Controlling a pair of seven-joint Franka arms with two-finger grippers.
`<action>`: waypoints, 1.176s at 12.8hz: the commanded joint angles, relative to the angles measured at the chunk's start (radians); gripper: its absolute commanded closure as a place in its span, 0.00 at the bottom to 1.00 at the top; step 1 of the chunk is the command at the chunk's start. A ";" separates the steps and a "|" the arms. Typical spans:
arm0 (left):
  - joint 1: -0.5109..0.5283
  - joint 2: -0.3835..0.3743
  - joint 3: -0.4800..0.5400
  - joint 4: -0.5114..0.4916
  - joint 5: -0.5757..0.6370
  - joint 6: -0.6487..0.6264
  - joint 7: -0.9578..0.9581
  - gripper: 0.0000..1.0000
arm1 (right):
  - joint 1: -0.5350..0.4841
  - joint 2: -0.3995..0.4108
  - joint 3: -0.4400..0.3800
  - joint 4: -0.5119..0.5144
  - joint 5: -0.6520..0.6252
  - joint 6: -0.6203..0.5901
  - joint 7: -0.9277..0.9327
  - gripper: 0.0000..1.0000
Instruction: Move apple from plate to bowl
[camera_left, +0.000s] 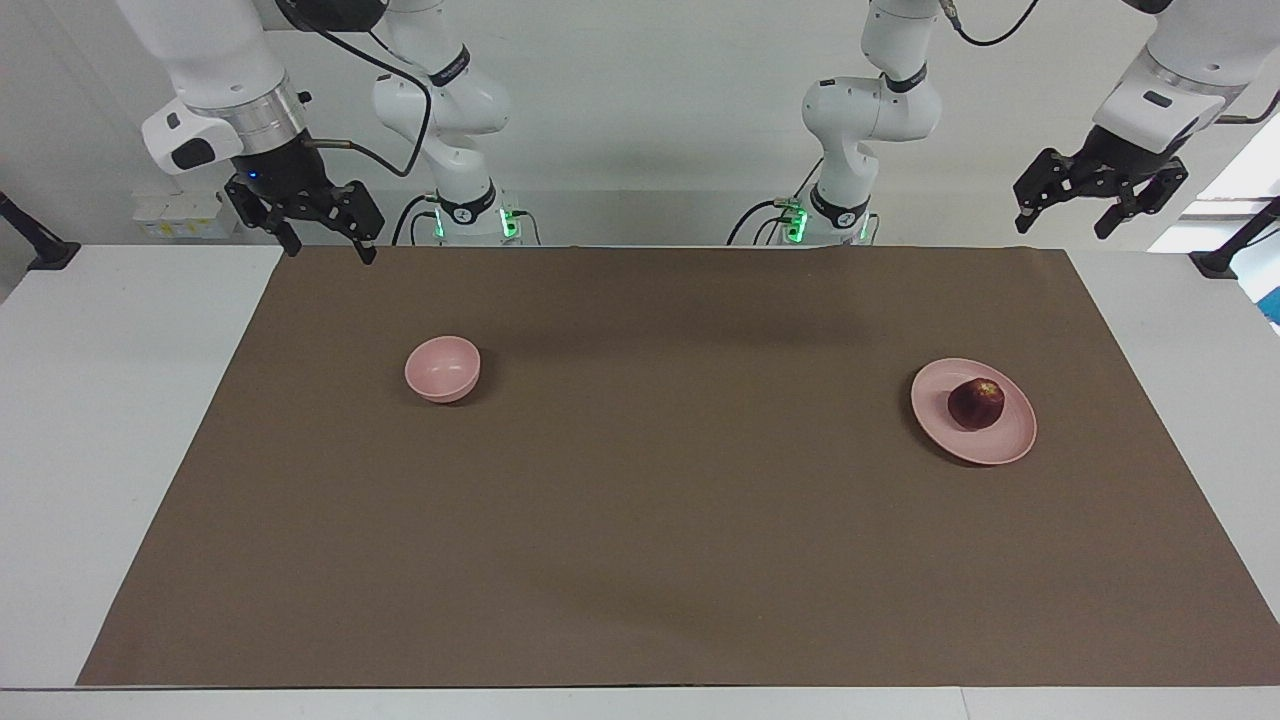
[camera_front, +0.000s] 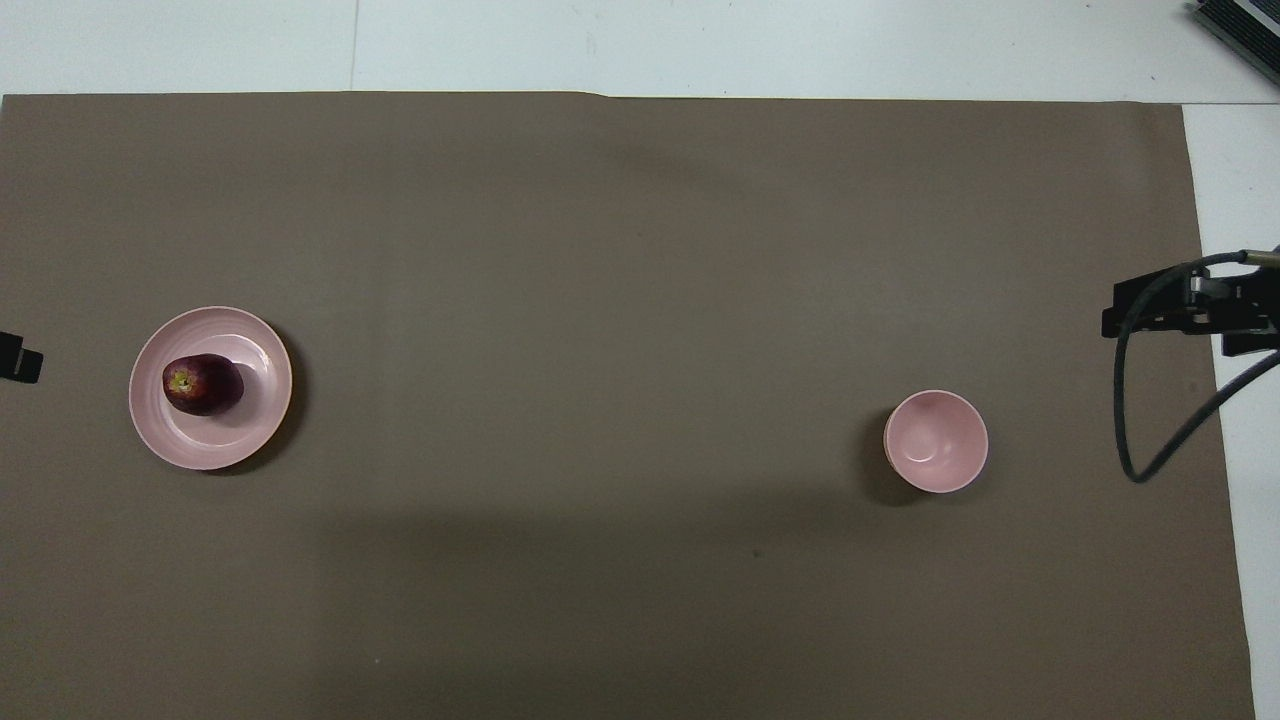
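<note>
1. Tabletop: white, wide, with both Franka arms mounted at the robots' edge and pale margins showing at each end.
2. Brown mat: a large sheet of matte paper covering most of the tabletop; everything of the task rests on it.
3. Right arm: it comes in over the right arm's end of the tabletop, and its wrist is raised high.
4. Left arm: likewise raised, over the left arm's end of the tabletop.
5. Plate: flat, round, pale pink with a low rim, lying on the mat toward the left arm's end; well apart from the bowl.
6. Right claw: it hangs in the air over the mat's edge at the right arm's end, fingers spread apart and pinching nothing. A black cable runs up from it.
7. Left claw: it hangs over the white margin just off the mat's edge at the left arm's end, fingers spread wide with nothing between them.
8. Bowl: small, deep, pale pink, upright on the mat toward the right arm's end, with nothing in it.
9. Apple: dark red with a small yellowish patch, resting on the plate, slightly off its centre. Neither claw touches it.
</note>
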 joint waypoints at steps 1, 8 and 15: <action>0.004 -0.014 0.002 -0.006 -0.013 -0.009 -0.006 0.00 | -0.008 0.005 0.002 0.013 0.018 -0.012 -0.025 0.00; 0.001 -0.014 0.001 -0.005 -0.010 -0.016 -0.016 0.00 | -0.007 0.003 0.003 0.013 0.018 -0.015 -0.025 0.00; 0.001 -0.057 0.001 -0.112 -0.016 0.142 -0.001 0.00 | 0.010 -0.024 0.019 -0.031 0.012 -0.010 -0.034 0.00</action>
